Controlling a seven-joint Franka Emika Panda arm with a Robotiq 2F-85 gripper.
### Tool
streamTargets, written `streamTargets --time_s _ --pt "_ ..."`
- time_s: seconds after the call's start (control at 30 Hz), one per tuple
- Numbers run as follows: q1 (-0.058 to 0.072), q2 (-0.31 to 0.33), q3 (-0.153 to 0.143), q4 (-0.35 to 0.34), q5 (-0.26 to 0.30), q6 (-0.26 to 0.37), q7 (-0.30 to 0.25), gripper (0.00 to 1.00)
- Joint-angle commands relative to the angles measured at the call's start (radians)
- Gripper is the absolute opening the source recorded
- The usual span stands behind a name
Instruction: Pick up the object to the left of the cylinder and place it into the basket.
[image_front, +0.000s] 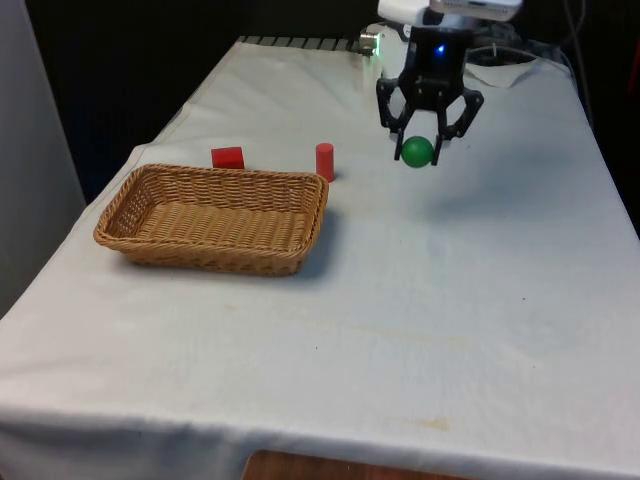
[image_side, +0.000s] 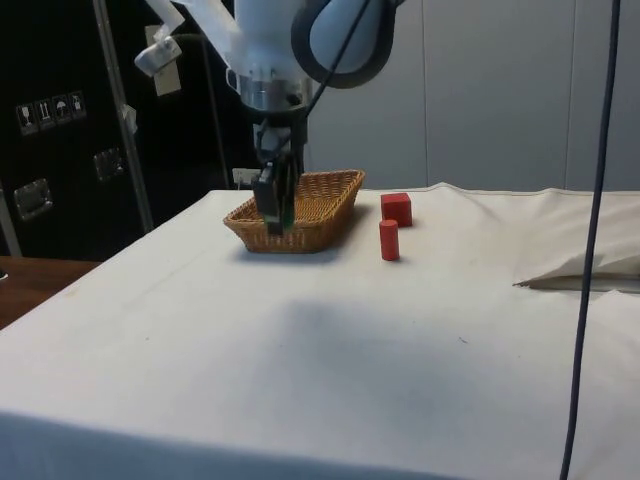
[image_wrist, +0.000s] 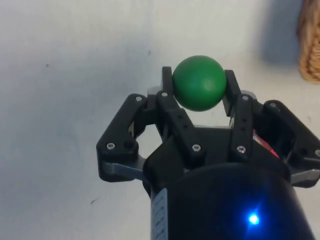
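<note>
We have the green ball clamped in hand, aloft; next, carry over basket, release.

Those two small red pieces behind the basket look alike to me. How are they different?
The red block is boxy with flat faces, while the red cylinder is round and stands upright. The cylinder looks taller and narrower; the block is squatter and wider. In the front view, the block sits behind the middle of the basket's far rim, the cylinder by the basket's far corner on the front view's right. Both are red and rest on the white cloth.
</note>
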Motion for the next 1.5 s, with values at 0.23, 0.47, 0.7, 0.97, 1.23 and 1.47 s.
streamTargets --time_s 0.23,0.47,0.7,0.97,1.23,1.47 --pt "-0.018 0.012 -0.02 0.029 0.015 -0.002 -0.046 0.0" --pt "-0.029 0.027 -0.047 0.049 0.022 0.008 -0.08 0.0" --pt "-0.026 0.041 -0.089 0.059 0.011 0.018 -0.096 0.0" --pt "-0.05 0.058 -0.118 0.074 0.045 0.042 -0.166 0.0" --pt "-0.061 0.078 -0.154 0.093 0.075 0.052 -0.221 0.0" --pt "-0.068 0.101 -0.183 0.107 0.122 0.064 -0.282 0.0"
